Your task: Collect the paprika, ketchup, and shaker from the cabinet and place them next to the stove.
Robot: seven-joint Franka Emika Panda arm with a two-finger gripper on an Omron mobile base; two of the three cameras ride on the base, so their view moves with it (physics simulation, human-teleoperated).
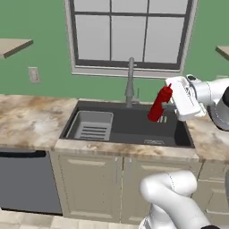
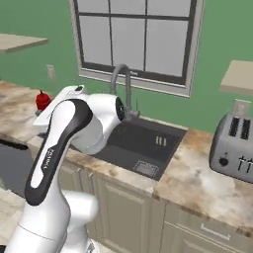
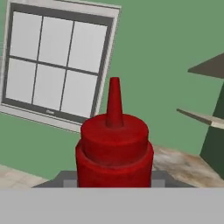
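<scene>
fingers clamped on slim glossy red ketchup, pointed nozzle, above dark sink

Layout, as recorded:

- Sink: set into the counter, below the window.
- Faucet: mounted behind the sink basin, in front of the window sill.
- Rack: placed inside the sink, at its left side.
- Ketchup: held tilted above the right part of the sink, clamped in the gripper.
- Toaster: stood on the counter, well right of the sink.
- Shelves: one hung on the wall left of the window, another right of it, above the toaster.
- Outlet: fixed on the wall under the left shelf.
- Dishwasher: fitted under the counter, left of the sink's cupboard doors.
</scene>
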